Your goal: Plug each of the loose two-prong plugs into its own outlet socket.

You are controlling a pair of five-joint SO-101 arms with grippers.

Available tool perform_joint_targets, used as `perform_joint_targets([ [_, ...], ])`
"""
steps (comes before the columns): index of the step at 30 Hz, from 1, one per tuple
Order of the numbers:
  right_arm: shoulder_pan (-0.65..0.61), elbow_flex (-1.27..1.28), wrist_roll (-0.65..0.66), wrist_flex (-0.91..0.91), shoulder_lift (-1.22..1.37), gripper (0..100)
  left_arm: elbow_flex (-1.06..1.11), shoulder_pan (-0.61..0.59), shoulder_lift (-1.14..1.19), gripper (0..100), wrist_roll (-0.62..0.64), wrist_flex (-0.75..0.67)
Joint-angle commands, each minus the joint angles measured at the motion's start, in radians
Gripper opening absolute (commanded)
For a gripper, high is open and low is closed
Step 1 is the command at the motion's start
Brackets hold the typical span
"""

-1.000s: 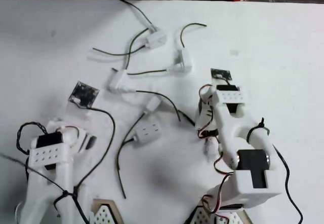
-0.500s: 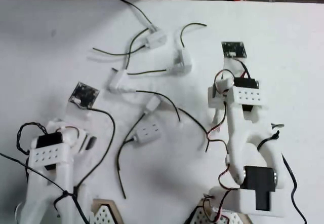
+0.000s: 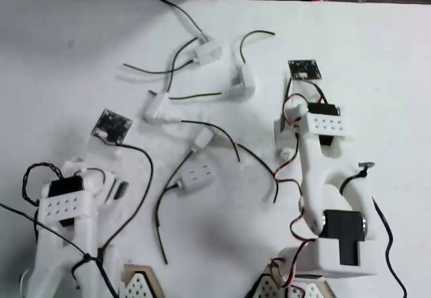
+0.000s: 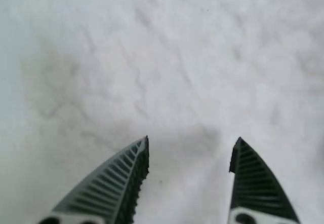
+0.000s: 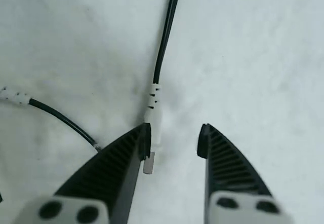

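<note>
Leftmost, found the left gripper low over bare worktop, fingers spread, nothing between them; judged little hazard there beyond standing idle. Further along, noted a white outlet socket lying loose near mid-worktop; judged it liable to slide or tip under an insertion push if not braced. Rightward, saw the right gripper down at the worktop, fingers spread, with a white two-prong plug against or just beside one finger rather than centred in the gap, black cable trailing away from it. Feared an off-centre close: might catch only the plug's edge, twist it, or flick it out sideways. Feared also a tug from the stiff cable on lifting, enough to skew the prongs before reaching any socket.
</note>
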Motion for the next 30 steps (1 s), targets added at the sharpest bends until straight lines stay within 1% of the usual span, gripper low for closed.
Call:
perform_joint_targets([
  [1, -0.002, -0.048, 0.005, 0.005, 0.021, 14.2, -0.005, -0.01, -0.025, 26, -0.003, -0.02],
  [9, -0.067, -0.135, 0.003, 0.016, 0.097, 14.1, -0.003, -0.01, -0.025, 26, -0.003, -0.02],
  [13, -0.087, -0.216, 0.003, 0.13, 0.173, 14.1, -0.003, -0.027, -0.025, 26, -0.003, -0.02],
  [16, -0.076, -0.304, 0.003, 0.206, 0.254, 14.1, -0.003, -0.031, -0.025, 26, -0.002, -0.02],
  [20, -0.035, -0.417, 0.003, 0.265, 0.351, 14.1, -0.003, -0.031, -0.025, 26, -0.002, -0.02],
  [26, -0.021, -0.506, 0.003, 0.343, 0.438, 14.0, -0.003, -0.031, -0.025, 26, 0.0, -0.02],
  [28, -0.021, -0.523, 0.003, 0.357, 0.443, 11.6, -0.003, -0.031, -0.025, 26, 0.0, -0.02],
  [30, -0.021, -0.525, 0.009, 0.357, 0.438, 6.3, -0.003, -0.031, -0.025, 26, 0.0, -0.02],
])
